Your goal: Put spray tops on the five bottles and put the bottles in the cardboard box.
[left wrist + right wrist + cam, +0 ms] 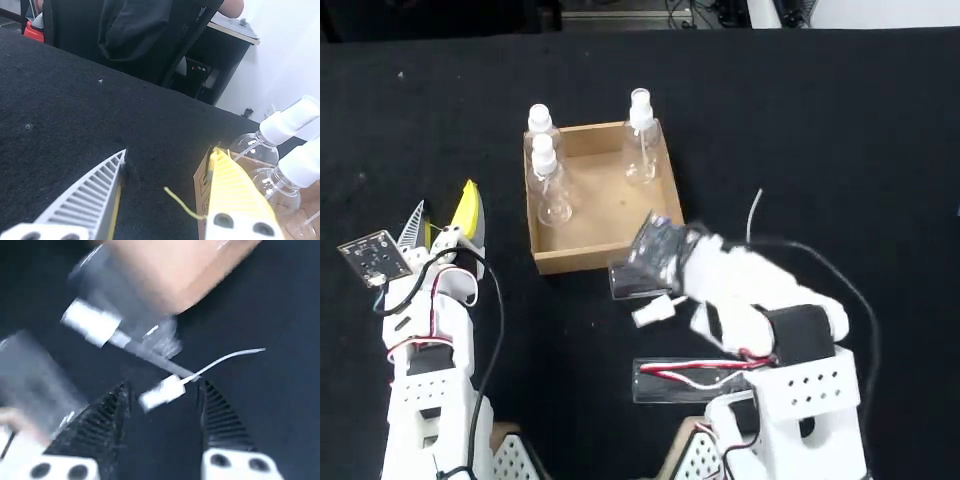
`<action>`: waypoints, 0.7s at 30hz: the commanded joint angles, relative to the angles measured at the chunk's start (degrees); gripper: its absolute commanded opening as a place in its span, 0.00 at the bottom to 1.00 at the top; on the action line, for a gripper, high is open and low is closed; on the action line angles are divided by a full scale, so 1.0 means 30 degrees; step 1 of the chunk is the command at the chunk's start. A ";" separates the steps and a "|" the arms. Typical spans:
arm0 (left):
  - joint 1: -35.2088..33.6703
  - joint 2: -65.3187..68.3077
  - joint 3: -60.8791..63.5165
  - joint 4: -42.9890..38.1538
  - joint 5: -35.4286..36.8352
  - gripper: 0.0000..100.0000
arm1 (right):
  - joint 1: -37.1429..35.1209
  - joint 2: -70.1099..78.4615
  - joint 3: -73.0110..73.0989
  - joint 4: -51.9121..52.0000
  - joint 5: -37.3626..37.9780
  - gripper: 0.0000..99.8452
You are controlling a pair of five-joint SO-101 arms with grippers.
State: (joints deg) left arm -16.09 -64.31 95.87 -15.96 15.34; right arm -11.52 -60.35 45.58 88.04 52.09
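Left claw [169, 151] is held open, empty, beside the cardboard box [602, 254]. Right claw [164, 386] is spread open above a loose spray top [161, 393].

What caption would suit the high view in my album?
Three topped bottles stand in the box; a loose spray top lies beside the right arm.

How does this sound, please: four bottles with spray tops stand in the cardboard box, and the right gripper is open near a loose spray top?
Not quite: the high view shows three bottles with spray tops standing in the cardboard box, not four. The rest holds: the right gripper is open near a loose spray top.
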 commanded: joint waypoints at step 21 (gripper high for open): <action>0.0044 0.0088 0.0425 0.0059 -0.0147 0.24 | -0.2579 0.3912 0.0659 0.2051 0.5626 0.22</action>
State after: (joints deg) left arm -16.09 -64.31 95.87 -15.96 15.34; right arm -16.26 -47.34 50.68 91.74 67.03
